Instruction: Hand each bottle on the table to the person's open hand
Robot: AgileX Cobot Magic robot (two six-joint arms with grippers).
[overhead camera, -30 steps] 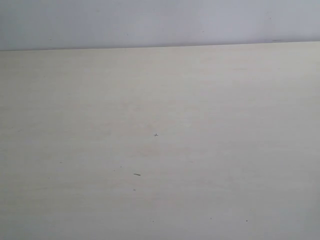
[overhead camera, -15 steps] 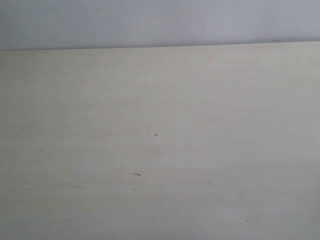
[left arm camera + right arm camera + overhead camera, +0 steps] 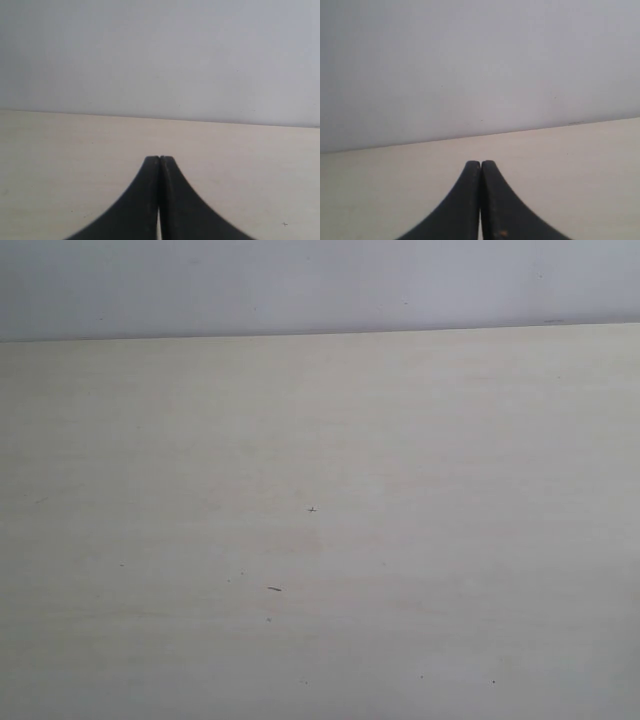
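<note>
table: pale beige, runs back to grey wall, few dark specks | bottles: whereabouts cannot be told | left gripper: fingertips pressed together, holding nothing | right gripper: likewise | grippers seen only in wrist views

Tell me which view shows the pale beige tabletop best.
The exterior view: the pale beige matte tabletop fills most of the frame, to its far edge. The wrist views show only strips behind the shut black left claw and right claw.

left claw, right claw, black, curved
</note>
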